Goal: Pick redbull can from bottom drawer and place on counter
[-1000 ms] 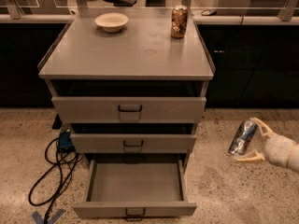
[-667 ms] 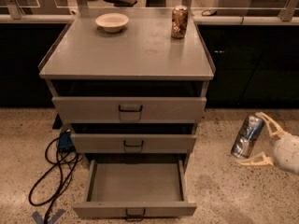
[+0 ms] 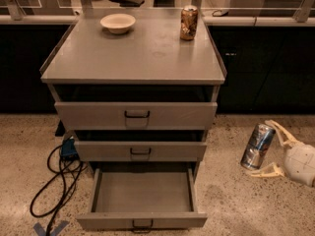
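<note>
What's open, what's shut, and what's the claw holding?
claw: low on the right, shut on redbull can
redbull can: tilted, above the floor
bottom drawer: pulled open, empty
two upper drawers: mostly pushed in
brown can: upright on counter
bowl: upright on counter

Tool (image 3: 261, 149) low at right, fingers clamped on can (image 3: 258, 142); wrist and arm cut off by right edge. Can's print too blurred to read. Left of tool, drawer (image 3: 113, 221) rear hidden under the drawer above.
</note>
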`<state>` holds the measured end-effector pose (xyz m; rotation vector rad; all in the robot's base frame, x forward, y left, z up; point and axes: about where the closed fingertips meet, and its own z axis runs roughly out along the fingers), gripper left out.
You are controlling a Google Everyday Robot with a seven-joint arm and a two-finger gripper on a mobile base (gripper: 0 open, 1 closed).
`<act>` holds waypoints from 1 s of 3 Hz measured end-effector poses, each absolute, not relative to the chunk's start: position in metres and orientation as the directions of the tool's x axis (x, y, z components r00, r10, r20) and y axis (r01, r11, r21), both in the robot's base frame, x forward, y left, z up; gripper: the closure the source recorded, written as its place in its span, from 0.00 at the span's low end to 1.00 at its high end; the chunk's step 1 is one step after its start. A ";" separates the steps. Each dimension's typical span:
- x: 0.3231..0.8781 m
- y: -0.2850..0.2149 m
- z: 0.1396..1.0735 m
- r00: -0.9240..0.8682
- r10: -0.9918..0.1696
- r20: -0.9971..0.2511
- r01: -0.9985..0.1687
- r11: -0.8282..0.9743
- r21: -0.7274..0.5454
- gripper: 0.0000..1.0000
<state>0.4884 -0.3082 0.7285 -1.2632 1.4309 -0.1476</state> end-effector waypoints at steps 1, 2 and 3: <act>0.535 -0.271 0.749 0.353 -0.755 -0.553 -0.522 0.331 -0.786 1.00; 0.584 -0.217 0.812 0.489 -0.756 -0.435 -0.398 0.250 -0.883 1.00; 0.611 -0.149 0.899 0.616 -0.730 -0.295 -0.233 0.188 -0.954 1.00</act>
